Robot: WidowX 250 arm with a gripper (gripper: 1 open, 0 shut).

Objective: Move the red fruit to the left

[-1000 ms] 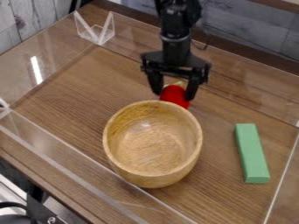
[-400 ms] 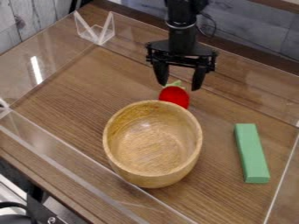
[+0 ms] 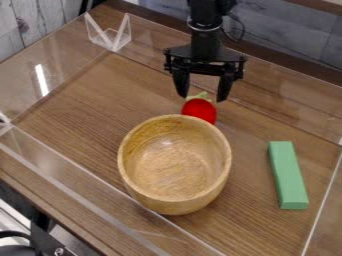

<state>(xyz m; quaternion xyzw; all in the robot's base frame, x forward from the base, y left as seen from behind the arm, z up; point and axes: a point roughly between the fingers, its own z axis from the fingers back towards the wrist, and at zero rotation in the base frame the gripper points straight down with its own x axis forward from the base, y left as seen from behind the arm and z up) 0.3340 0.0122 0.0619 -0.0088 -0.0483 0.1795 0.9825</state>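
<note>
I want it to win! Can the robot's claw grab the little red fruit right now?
Probably yes. The gripper hangs open just above the red fruit, nothing between them. The wooden bowl sits close beside the fruit, though.

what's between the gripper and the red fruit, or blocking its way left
Nothing visible. The open gripper hangs just above the red fruit. The wooden bowl sits right in front of the fruit, not beside it, so the table to its left is bare.
</note>
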